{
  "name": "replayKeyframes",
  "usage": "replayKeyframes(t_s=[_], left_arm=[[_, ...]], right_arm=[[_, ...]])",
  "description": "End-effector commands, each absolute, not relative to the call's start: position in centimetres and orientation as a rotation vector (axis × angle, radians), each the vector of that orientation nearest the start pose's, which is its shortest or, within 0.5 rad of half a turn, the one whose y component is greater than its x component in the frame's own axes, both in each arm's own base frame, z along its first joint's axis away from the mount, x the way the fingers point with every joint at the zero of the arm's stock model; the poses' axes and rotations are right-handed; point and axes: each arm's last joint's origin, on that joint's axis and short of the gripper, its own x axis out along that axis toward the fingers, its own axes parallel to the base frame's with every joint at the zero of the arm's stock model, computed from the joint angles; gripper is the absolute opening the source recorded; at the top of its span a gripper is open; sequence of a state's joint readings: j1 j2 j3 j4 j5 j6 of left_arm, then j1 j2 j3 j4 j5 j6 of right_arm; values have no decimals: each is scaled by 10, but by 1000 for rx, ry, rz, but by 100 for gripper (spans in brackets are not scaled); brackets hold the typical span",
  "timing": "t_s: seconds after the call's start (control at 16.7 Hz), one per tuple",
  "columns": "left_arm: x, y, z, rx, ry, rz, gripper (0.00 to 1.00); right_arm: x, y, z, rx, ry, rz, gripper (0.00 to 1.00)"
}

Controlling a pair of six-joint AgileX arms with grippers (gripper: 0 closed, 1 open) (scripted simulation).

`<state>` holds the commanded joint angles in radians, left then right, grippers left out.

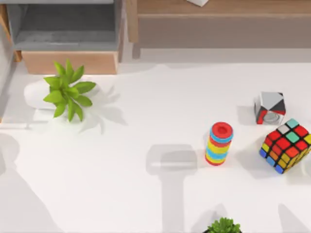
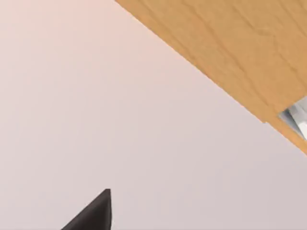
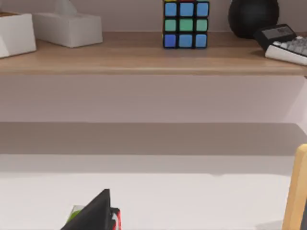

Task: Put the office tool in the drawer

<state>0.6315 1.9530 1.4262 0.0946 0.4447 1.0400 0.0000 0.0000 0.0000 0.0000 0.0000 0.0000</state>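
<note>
Two grippers each appear as a single dark wedge in their own wrist view, and for neither can I tell whether it is released, clenched or grasping anything. The left gripper (image 2: 93, 213) hangs over bare white table (image 2: 96, 105), with a tan wood panel (image 2: 240, 52) slanting past farther off. The right gripper (image 3: 96, 213) faces the long wooden shelf (image 3: 144, 57), where a colour cube (image 3: 186, 24) and a white tissue box (image 3: 67, 26) sit; a bit of red and green peeks out just beside the wedge.

I cannot tell where the office tool lies relative to either gripper. The drawer (image 1: 68, 62) stands open at the table's far left, its grey inside showing, with a leafy plant (image 1: 68, 90) just in front. A ring stack (image 1: 219, 143) stands right of centre.
</note>
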Motion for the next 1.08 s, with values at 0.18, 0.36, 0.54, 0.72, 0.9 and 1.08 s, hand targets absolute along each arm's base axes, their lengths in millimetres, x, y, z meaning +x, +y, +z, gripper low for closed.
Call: replayKeyframes(t_s=[0.18,0.36,0.54,0.72,0.9,1.08], left_arm=[[329,281,224,1061,326,87,100],[288,287,205,1305,265,166,100],[255,277,180,1488,220,208,100],[238,253,150,1584,162,188,100],[232,219,122,1606,86,113,100],[230,188,103,1588,16,28,100]], right_arm=[[106,-1,160,0,0,0,100],[106,-1,160,0,0,0,100],[106,-1,160,0,0,0,100],[106,-1,160,0,0,0,100],[106,-1,160,0,0,0,100],[106,-1,160,0,0,0,100]])
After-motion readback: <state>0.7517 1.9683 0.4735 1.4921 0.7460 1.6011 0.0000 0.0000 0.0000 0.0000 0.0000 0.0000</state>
